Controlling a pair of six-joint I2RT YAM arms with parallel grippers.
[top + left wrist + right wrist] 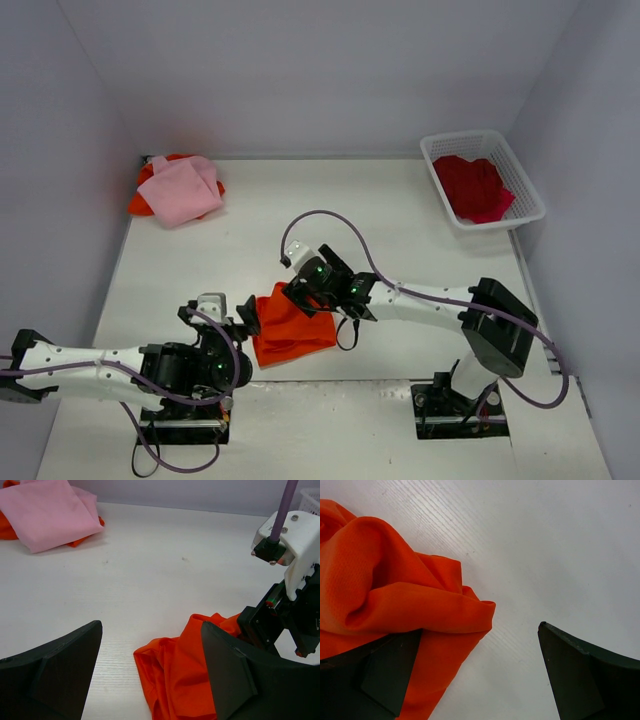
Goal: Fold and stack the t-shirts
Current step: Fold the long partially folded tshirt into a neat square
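Right wrist view: right gripper [480,630] spread fully wide, clamped on nothing. Under the finger [380,675] at the picture's left side, a rumpled fold of the orange t-shirt [395,590], its rounded edge reaching into the gap between the jaws. Beside the other finger, only bare white table [545,540].

Left wrist view: left gripper [150,627] also parted, holding nothing. Between the two dark fingers, the near end of that same orange t-shirt, bunched up, lying closer to the finger at the picture's right and partly hidden behind it. Just beyond the cloth, the black and white head of the right gripper with its purple cable [285,505], low over the shirt's far edge. Cannot tell from here whether touching the cloth or just above it.

Top external view: both grippers gathered at the crumpled orange t-shirt, near the front middle of the table. Left one at the shirt's left edge, right one at its far edge.

Farther out, toward the far left corner: a pale pink t-shirt [182,190], folded, resting on top of a second orange cloth [140,204], with orange peeping out along the left side and at the right. Well apart from that, at the far right: a white lattice basket [530,192] with a crimson t-shirt [475,188] heaped loosely inside.
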